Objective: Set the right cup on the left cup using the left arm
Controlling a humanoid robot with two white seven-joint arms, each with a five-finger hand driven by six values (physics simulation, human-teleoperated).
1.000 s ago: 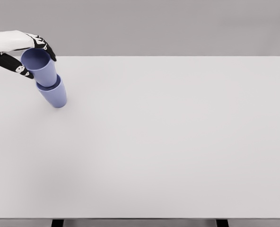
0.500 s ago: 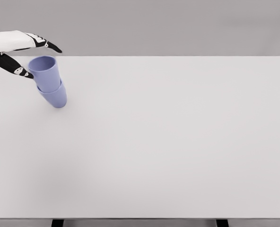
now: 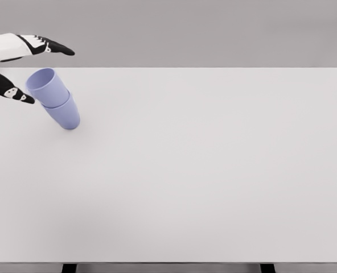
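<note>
Cups nested: upper cup (image 3: pixel 46 86) sits tilted in lower cup (image 3: pixel 63 114) on surface (image 3: pixel 214 170); left robot hand (image 3: pixel 17 68) w/ fingers spread, holding nothing, so stack looks done.

Two lavender cups are showing, an upper cup (image 3: pixel 46 86) nesting in a lower cup (image 3: pixel 64 115), with one left hand (image 3: pixel 20 68) hovering over one white table (image 3: pixel 214 170).

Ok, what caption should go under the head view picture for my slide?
Left hand open beside two stacked purple cups, upper cup tilted inside the lower cup on the white table.
</note>
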